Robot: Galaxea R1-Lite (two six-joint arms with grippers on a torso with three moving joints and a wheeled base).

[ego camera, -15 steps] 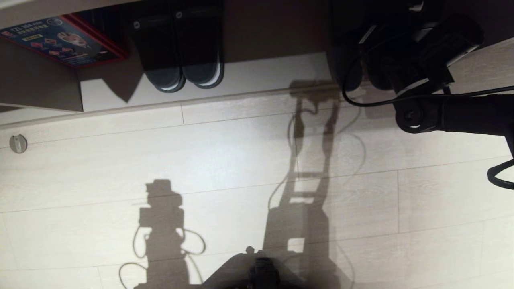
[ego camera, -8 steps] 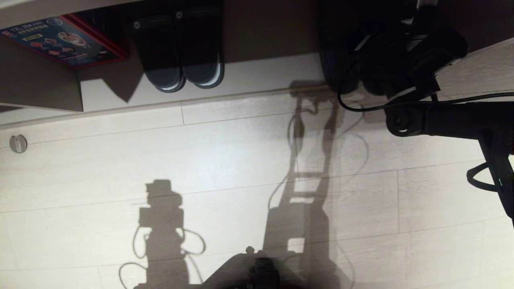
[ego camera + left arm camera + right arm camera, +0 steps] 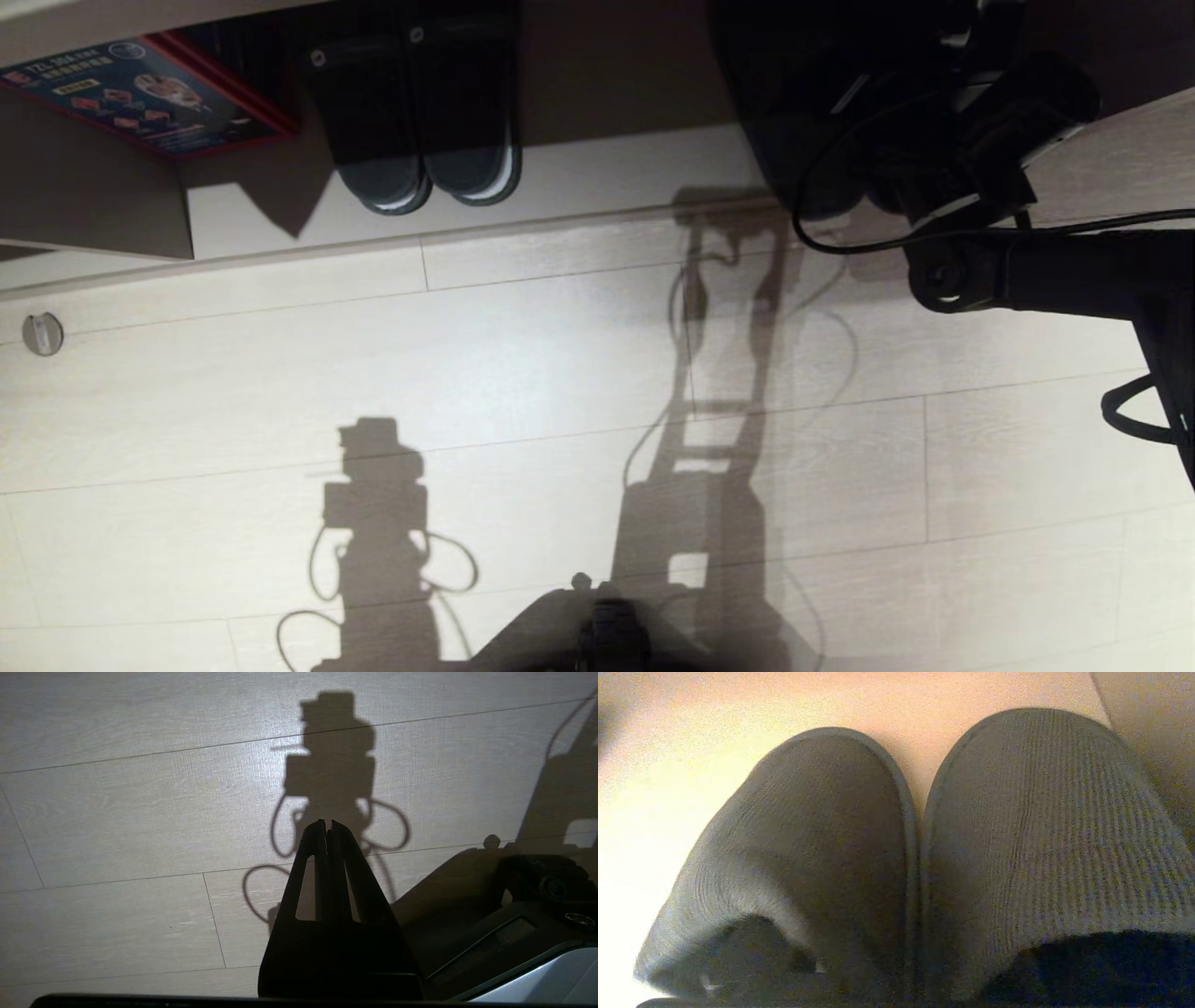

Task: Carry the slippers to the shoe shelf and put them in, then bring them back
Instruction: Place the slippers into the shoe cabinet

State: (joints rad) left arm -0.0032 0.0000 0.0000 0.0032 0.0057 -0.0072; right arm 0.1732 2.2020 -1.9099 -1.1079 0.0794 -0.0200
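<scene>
Now the right arm (image 3: 1046, 280) reaches in from the right side of the head view toward the shoe shelf (image 3: 607, 168), its wrist and cable bundle a dark mass over the right end of the shelf's pale base board. Compared with a second ago, that mass sits a little further left along the board, and the dark shape beneath it spreads wider over the board's right end. The right gripper itself is lost in that dark mass, and its fingers do not show in the right wrist view either, so I cannot tell whether the pincer is spread or pinching.

In the right wrist view the slippers (image 3: 920, 858) fill the picture: two dark grey ribbed uppers side by side, inner edges touching, lying on a pale surface with a darker wall just beside the right one.

Further left on the base board, a black pair with white-edged soles (image 3: 425, 140) stands with heels at the front edge, unchanged from before. A red-edged printed box (image 3: 149, 93) lies at the shelf's left end.

The left gripper (image 3: 327, 828) hangs over the pale plank floor (image 3: 523, 373), its two fingers pressed together, with nothing between them.
</scene>
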